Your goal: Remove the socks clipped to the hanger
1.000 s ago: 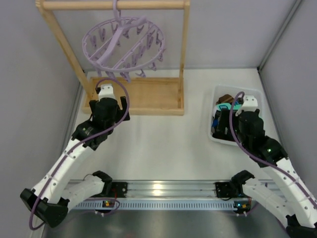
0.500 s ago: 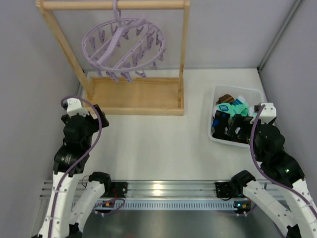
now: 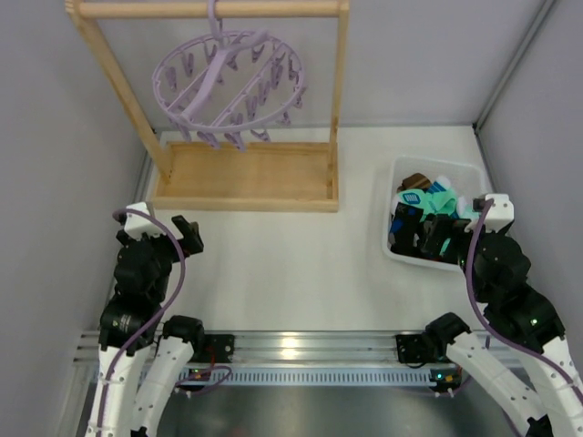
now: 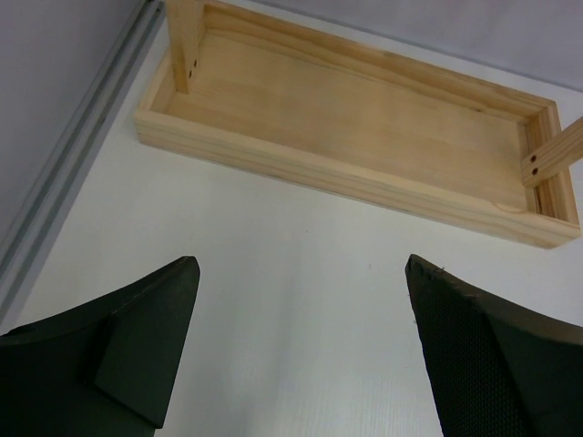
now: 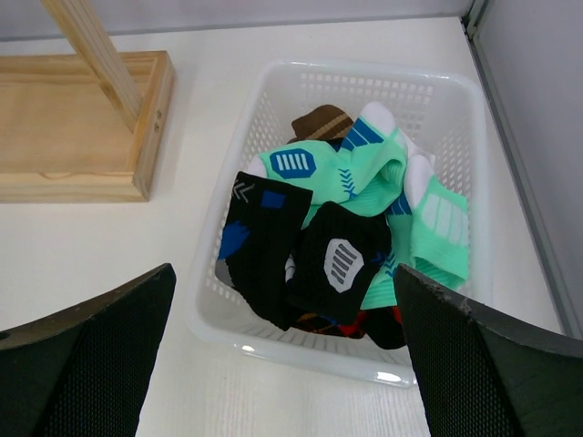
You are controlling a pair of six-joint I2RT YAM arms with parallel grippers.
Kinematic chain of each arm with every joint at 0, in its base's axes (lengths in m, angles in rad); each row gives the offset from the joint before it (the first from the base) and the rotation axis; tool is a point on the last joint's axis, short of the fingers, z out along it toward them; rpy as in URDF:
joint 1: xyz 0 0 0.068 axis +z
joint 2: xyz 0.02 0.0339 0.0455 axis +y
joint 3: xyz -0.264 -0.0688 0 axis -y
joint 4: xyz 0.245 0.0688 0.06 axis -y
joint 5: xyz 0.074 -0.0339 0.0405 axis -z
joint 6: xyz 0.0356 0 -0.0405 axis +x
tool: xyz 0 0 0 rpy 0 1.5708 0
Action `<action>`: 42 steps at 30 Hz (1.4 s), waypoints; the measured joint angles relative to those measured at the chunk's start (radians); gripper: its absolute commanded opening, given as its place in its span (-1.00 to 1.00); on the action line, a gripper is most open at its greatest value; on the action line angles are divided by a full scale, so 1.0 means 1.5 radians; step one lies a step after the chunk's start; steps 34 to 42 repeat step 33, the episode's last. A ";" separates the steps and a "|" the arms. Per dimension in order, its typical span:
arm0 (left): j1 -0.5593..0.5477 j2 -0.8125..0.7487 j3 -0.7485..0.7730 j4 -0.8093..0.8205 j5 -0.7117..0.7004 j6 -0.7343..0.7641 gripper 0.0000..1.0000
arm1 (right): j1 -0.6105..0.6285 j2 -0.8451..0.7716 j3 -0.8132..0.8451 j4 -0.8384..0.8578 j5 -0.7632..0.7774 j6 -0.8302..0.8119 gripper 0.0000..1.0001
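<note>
The pale lilac hanger (image 3: 228,80) hangs by its hook from the top bar of the wooden rack, and I see no sock on its pegs. The socks (image 5: 351,214), teal, black and brown, lie piled in a white basket (image 5: 364,75) at the right (image 3: 434,165). My right gripper (image 5: 284,273) stands open high at the basket's near side, empty (image 3: 435,235). My left gripper (image 4: 301,273) is open and empty over bare table in front of the rack's base, high at the left (image 3: 159,237).
The wooden rack's base tray (image 3: 246,173) sits at the back left (image 4: 364,118), its corner also in the right wrist view (image 5: 73,127). Grey walls close the left, back and right sides. A metal rail (image 3: 291,350) runs along the near edge.
The left arm has drawn back from the rack's base toward the near left corner. The right gripper has risen and shifted a little to the right, its jaws still wide open.
</note>
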 measured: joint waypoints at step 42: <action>-0.005 0.016 -0.001 0.000 0.035 0.000 0.97 | 0.002 -0.017 0.000 0.000 -0.008 -0.001 0.99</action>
